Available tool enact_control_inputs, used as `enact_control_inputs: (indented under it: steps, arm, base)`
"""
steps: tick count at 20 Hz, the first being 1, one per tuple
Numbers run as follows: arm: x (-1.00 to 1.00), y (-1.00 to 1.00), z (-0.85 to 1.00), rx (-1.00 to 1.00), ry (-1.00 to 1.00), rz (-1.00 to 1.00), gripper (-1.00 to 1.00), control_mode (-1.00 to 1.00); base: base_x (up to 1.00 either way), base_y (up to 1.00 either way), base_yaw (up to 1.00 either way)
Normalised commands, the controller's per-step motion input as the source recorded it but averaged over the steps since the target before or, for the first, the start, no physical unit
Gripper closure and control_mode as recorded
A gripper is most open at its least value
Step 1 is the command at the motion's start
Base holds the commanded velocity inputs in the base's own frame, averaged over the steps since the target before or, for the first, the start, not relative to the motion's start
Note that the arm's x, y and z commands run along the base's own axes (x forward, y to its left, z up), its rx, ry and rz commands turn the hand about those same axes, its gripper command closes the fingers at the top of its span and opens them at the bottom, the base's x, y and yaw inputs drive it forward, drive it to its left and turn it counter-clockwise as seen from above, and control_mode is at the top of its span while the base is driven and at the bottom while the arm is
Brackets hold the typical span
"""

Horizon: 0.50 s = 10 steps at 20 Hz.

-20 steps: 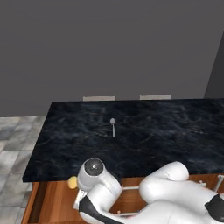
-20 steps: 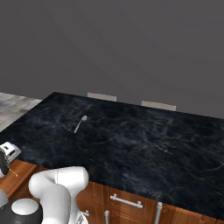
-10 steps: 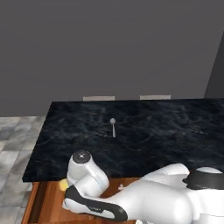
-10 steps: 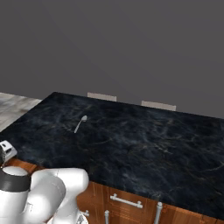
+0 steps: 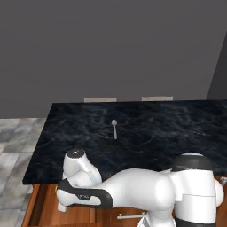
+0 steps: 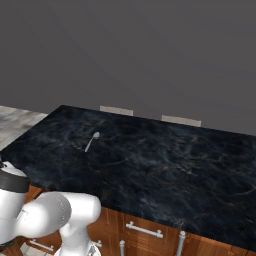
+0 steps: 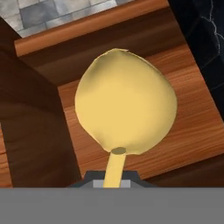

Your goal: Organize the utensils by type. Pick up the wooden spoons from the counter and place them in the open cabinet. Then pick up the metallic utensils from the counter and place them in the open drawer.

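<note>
A wooden spoon [image 7: 124, 105] fills the hand view, its pale oval bowl pointing away from me and its thin handle running down into my gripper [image 7: 113, 178], which is shut on it. Below the spoon lies the reddish-brown floor of the open drawer [image 7: 188, 83], with its walls around it. My arm bends low in front of the counter [image 5: 168, 133], over the open drawer [image 5: 42, 208]. A small silver metal spoon [image 5: 114, 127] lies on the black counter left of centre, also seen as the metal spoon [image 6: 91, 141] on the counter [image 6: 165, 160].
Shut drawers with silver bar handles [image 6: 144, 230] line the counter's front. Grey tiled floor [image 5: 15, 142] lies to the left. Two pale flat pieces [image 5: 100, 99] stand at the counter's far edge before a dark wall.
My arm has swung higher and further left in front of the counter. The spoon's yellow bowl, seen beside the wrist earlier, is now hidden behind the arm. The metal spoon has not moved.
</note>
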Motion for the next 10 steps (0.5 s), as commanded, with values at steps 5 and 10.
enact_control_inputs:
  steps: [5,10]
  arm:
    - [-0.05,0.10,-0.12,0.00,0.12,0.00,1.00,-1.00]
    - [-0.11,0.10,-0.05,0.00,0.08,0.00,1.00,-1.00]
  base:
    - [0.00,0.00,0.00]
    - [0.00,0.00,0.00]
